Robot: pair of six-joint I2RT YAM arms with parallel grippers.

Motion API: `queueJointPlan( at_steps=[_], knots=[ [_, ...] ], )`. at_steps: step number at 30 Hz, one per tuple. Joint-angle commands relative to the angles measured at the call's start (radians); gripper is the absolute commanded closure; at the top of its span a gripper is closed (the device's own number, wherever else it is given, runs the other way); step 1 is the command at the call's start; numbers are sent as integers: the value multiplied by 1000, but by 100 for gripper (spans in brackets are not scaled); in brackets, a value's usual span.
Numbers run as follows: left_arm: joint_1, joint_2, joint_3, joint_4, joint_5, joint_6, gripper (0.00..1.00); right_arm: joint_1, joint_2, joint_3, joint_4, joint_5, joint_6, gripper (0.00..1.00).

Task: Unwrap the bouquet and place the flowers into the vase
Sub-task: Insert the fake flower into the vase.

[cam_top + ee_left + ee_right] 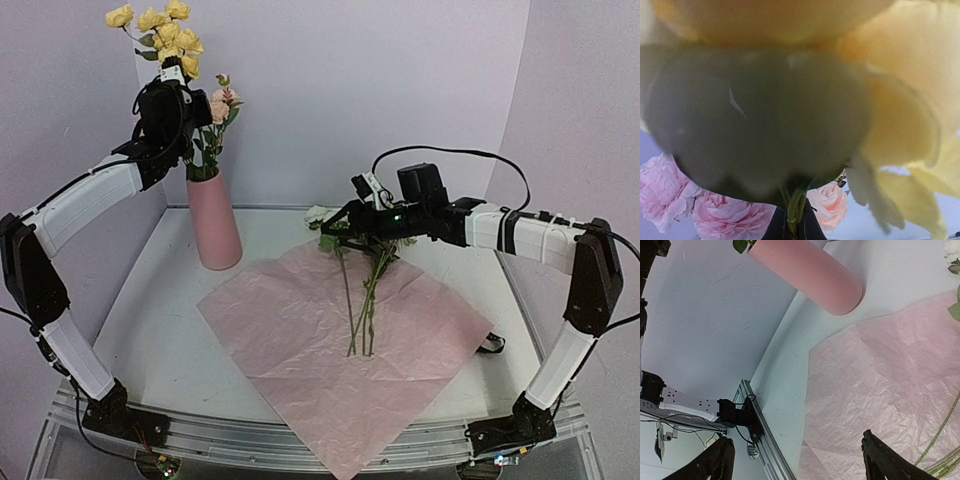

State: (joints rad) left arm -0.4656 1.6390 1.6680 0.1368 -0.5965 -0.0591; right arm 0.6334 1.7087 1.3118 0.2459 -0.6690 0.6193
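Top view, step: we judge the unwrapping done and the transfer to the vase under way. The sheet of crinkled lilac-pink paper lies spread flat across the near half of the tabletop.
Top view, left arm: the left fingers are clenched on a spray of yellow flowers, held high over the far-left corner. We cannot tell where the stem's lower end hangs.
Top view, container: the tall matte salmon-pink vase stands upright toward the far-left corner, just off the paper. It holds pink blooms with green leaves.
Top view, right arm: the right fingers are released and spread wide above the loose green-stemmed flowers. These lie on the paper near the middle of the tabletop, with a cream bloom at the paper's far edge.
Left wrist view: blurred yellow petals fill the frame. At the bottom a green stem is pinched between the dark left fingers, with the pink blooms beyond.
Right wrist view: both right fingers show at the bottom edge, well apart, with nothing between them. The paper lies beneath, the stems run off to the right, and the vase is ahead.
Next move: we think the left arm must line the stem up over the narrow, already occupied rim, lower it in and only then let go. The right fingers must come down onto the stems and clench.
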Motion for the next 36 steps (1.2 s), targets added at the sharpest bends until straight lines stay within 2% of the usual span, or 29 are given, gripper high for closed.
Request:
queueJointPlan(
  at_steps=[1, 8, 15, 26, 31, 36],
  knots=[
    [4, -15, -44, 75, -4, -23, 98, -7, 7, 43, 0, -31, -20, 11],
    [4, -47, -135, 73, 2, -71, 80, -13, -5, 27, -2, -28, -21, 11],
    [4, -116, -247, 59, 21, -133, 56, -15, -11, 18, -3, -31, -18, 11],
    [2, -288, -428, -139, 91, -339, 41, -18, -39, -48, -37, 32, 11, 12],
    [2, -360, -487, -195, 172, -357, 31, -18, -50, -84, -40, 26, 36, 12],
    [2, -380, -483, -258, 207, -353, 20, -18, -57, -97, -39, 30, 54, 12]
  ],
)
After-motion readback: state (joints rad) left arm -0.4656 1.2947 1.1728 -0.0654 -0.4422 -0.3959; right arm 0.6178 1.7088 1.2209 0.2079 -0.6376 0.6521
